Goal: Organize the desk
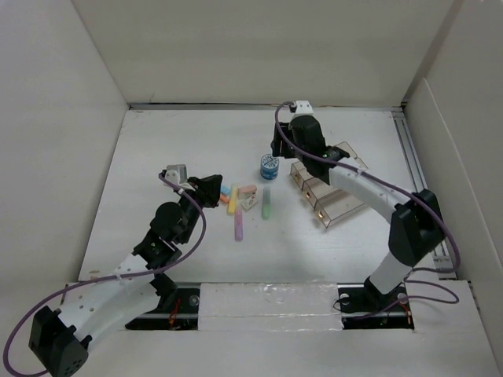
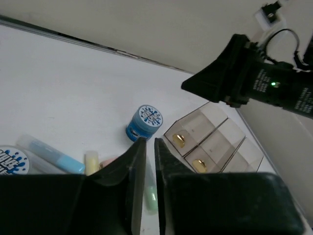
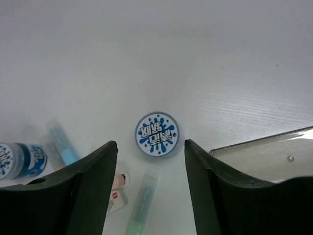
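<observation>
Left fingers: black, nearly together, nothing between, held high over the tabletop, a matte white slab between upright walls.
Pastel markers: slim plastic sticks, mid-tabletop.
Round blue tub: splash-logo lid, lettering unreadable.
Right fingers: apart, above the tub.
Clear compartmented tray: beside the tub.

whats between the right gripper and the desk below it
A small round tub with a white lid stands on the desk right under the open right gripper, framed between its fingers. The right wrist view shows it.
</observation>
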